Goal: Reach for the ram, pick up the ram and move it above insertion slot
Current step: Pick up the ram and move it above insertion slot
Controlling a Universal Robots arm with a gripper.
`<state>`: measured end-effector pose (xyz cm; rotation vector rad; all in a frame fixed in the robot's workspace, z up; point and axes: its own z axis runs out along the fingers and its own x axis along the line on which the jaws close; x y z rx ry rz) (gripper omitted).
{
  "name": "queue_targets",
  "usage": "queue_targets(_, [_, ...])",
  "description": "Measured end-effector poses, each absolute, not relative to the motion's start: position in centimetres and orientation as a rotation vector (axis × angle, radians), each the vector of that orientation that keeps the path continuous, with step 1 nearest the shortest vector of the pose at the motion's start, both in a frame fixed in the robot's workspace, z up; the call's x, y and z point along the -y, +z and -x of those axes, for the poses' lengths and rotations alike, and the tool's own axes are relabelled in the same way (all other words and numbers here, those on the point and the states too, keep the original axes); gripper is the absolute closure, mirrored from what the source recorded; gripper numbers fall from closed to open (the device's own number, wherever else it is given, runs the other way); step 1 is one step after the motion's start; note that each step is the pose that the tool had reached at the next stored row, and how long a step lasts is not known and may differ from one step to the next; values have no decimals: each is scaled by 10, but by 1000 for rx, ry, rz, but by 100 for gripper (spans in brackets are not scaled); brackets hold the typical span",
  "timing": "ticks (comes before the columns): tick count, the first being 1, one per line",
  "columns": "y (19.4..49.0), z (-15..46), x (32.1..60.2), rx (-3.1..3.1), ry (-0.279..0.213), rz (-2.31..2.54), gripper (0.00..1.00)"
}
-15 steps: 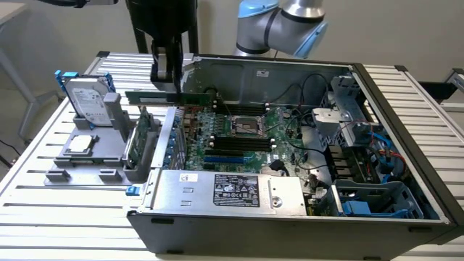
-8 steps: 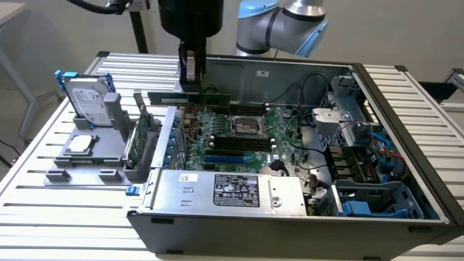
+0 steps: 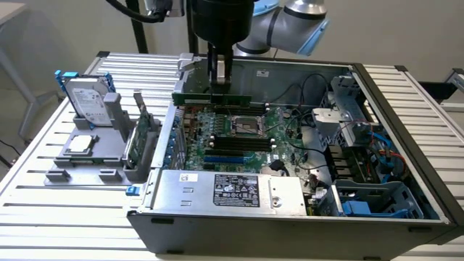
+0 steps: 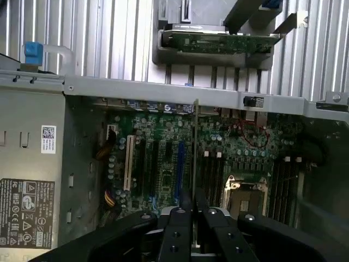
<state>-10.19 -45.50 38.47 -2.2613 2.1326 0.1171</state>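
The ram (image 3: pixel 211 99), a thin green stick, hangs level over the far part of the motherboard (image 3: pixel 225 155) inside the open computer case. My gripper (image 3: pixel 219 87) comes straight down from above and is shut on the ram's top edge near its middle. In the wrist view the ram (image 4: pixel 195 147) appears edge-on as a thin line running out from between the black fingers (image 4: pixel 177 229). The long black insertion slots (image 3: pixel 239 143) lie lower on the board, beside the processor socket (image 3: pixel 246 124); in the wrist view these slots (image 4: pixel 210 174) sit just beside the ram's edge.
A grey fixture (image 3: pixel 87 163) on the exterior view's left holds a hard drive (image 3: pixel 87 100), a taller green card (image 3: pixel 141 136) and a small chip. The power supply (image 3: pixel 232 190) fills the case front. Cables and a drive cage (image 3: pixel 362 152) crowd the right side.
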Motion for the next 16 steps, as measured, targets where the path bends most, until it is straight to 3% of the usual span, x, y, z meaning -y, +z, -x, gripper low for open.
queue_targets(16, [367,34,439,-2122,137,2251,86])
